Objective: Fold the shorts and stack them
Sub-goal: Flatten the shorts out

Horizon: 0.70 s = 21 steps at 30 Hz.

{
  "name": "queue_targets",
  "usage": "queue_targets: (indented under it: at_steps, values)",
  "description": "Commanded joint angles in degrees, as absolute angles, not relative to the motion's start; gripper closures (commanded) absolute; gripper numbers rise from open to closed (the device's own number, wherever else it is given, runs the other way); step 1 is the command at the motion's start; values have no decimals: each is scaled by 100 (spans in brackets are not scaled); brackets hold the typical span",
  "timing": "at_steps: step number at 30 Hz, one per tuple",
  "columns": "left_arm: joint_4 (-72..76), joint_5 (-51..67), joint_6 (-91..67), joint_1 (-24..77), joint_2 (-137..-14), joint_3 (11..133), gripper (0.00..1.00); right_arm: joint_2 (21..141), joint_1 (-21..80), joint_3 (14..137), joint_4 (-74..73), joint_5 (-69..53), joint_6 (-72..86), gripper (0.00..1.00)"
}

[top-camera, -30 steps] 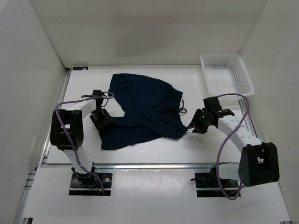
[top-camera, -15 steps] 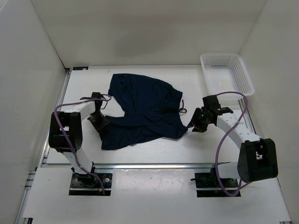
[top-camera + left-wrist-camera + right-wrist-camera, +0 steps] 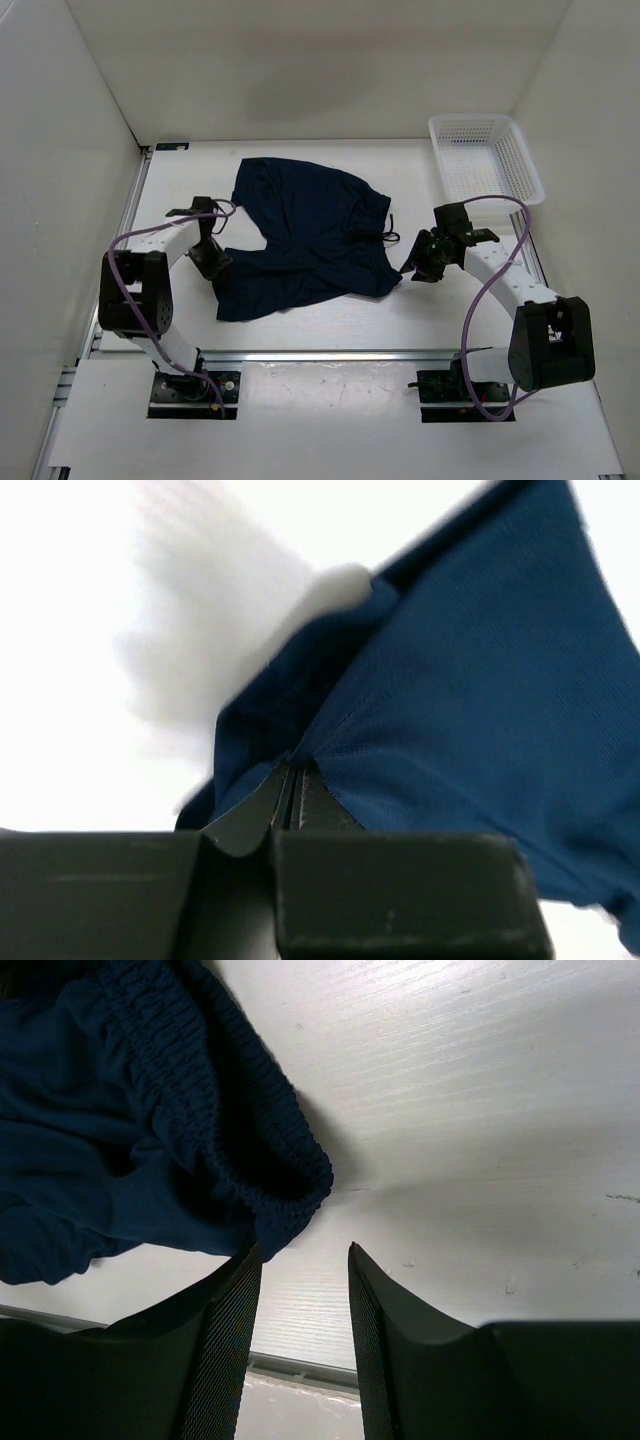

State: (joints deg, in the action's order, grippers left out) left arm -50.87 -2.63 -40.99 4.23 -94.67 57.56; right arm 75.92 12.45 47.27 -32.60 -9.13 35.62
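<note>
The dark navy shorts (image 3: 305, 235) lie spread across the middle of the table, waistband to the right with its drawstring (image 3: 389, 233) trailing out. My left gripper (image 3: 214, 262) sits at the left leg's hem and is shut on that fabric; in the left wrist view the jaws (image 3: 290, 780) meet with the hem of the shorts (image 3: 480, 700) pinched between them. My right gripper (image 3: 409, 268) stands open at the waistband's near right corner. In the right wrist view the ribbed waistband (image 3: 215, 1130) ends just beyond the left fingertip (image 3: 245, 1270), with bare table between the fingers.
A white mesh basket (image 3: 485, 158) stands at the far right corner of the table. White walls close in the left, back and right. A metal rail (image 3: 330, 353) runs along the near edge, by both arm bases.
The left gripper has shut on the hem of the left leg, and its arm shifted slightly. The right arm edged a little toward the waistband and stayed open.
</note>
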Motion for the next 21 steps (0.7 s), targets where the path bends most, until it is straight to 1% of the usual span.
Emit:
queue_targets:
  at_steps: [1,3,4,5,6,11,15,17,18,20,21]
  values:
    - [-5334,-264,-4069,422,-8711,5809,90,7594,1239,4975,-3208,-861,3507,55]
    - [-5396,-264,-3964,422,-8579,5862,90,7646,1239,4975,-3208,-861,3507,55]
    - [-5466,-211,-3964,422,-8474,5862,85,7646,1239,4975,-3208,-861,3507,55]
    - [-5467,-211,-3903,422,-8473,5862,85,7646,1239,4975,-3208,-861,3507,55]
    - [-5467,-211,-3902,422,-8403,5862,89,7646,1239,4975,-3208,-861,3507,55]
    - [-5572,-158,-3902,422,-8210,5862,89,7646,1239,4975,-3208,-861,3507,55]
    - [-5862,-211,-3902,422,-7902,6335,89,7646,1239,4975,-3208,-923,3559,55]
    - [-6055,-264,-3850,422,-7718,6512,89,7708,1239,4975,-3086,-976,3620,51]
    - [-6108,-264,-3850,422,-7717,6661,89,7856,1239,4975,-3024,-1097,3682,48]
    - [-6169,-194,-3797,422,-7577,6724,89,7980,1239,4905,-2831,-1511,3804,37]
    - [-6170,-193,-3797,422,-7576,6811,89,8094,1239,4904,-2682,-1581,3858,34]
